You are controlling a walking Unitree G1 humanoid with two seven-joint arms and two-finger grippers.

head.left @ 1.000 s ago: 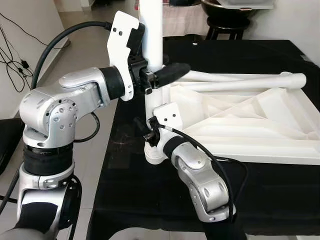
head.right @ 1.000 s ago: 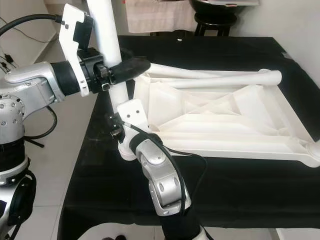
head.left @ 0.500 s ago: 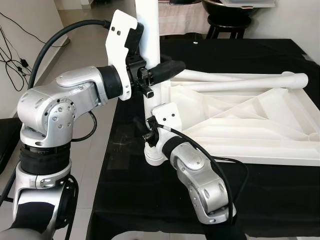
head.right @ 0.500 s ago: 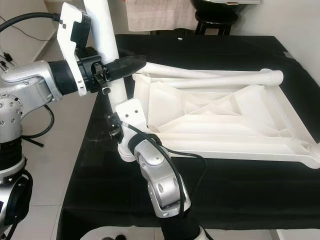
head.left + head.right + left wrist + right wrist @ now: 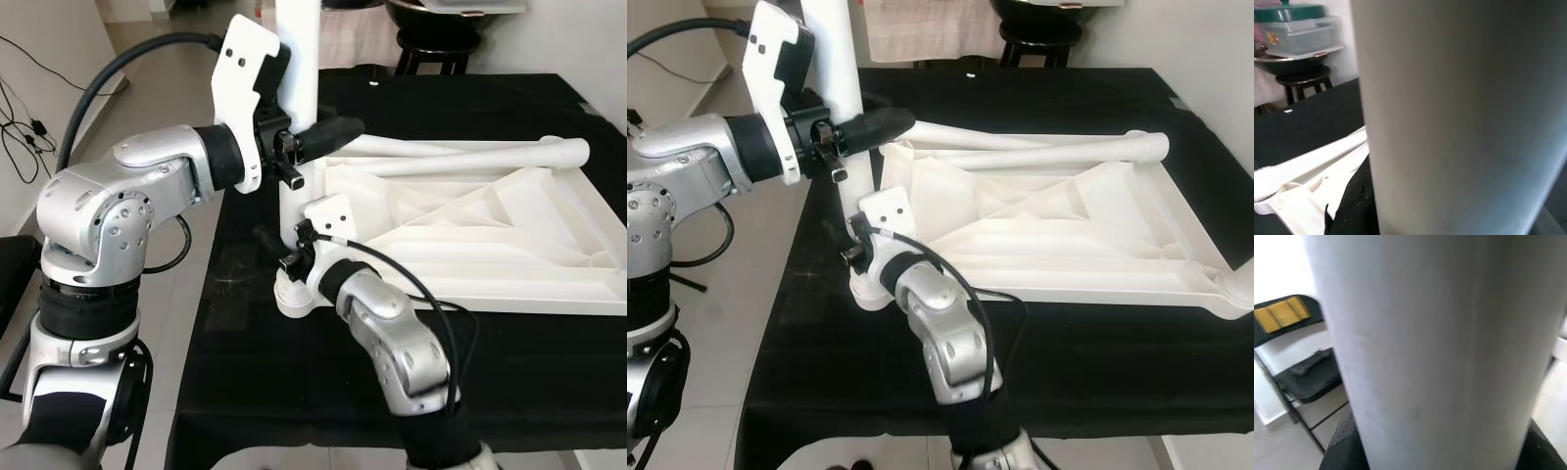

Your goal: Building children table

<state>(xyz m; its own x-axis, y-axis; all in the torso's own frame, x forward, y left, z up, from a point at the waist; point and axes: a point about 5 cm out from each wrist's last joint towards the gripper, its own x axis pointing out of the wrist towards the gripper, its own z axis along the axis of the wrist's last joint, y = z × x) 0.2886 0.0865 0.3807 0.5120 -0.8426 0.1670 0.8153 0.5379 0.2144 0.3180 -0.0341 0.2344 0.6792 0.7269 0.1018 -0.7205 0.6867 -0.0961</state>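
1. While the left hand (image 5: 312,137) is clamped around the upper part of the upright white leg (image 5: 297,59), its black fingers wrapping the tube, the leg stands vertical at the near left corner of the upturned white tabletop (image 5: 470,230).
2. Directly below it, the right hand (image 5: 290,257) is at the leg's lower end, just above the round foot socket (image 5: 294,297); I cannot tell whether its fingers are closed, though the right wrist view has the tube pressed close between them.
3. The tabletop lies underside up on the black-draped table (image 5: 323,372), to the right of both hands, and a second white leg (image 5: 460,157) lies slanted across its far edge.
4. The leg looks not yet fully seated. If the two hands push or twist out of line, the tube could tilt in the socket and jam.
5. The corner sits close to the table's left edge, so a sideways shove could slide the whole tabletop toward the floor.
6. Beyond the table, past the left hand, a dark stool (image 5: 1038,39) carries a bowl. The right wrist view shows a black folding chair (image 5: 1298,372) on the far side of the leg. Neither blocks the hands.
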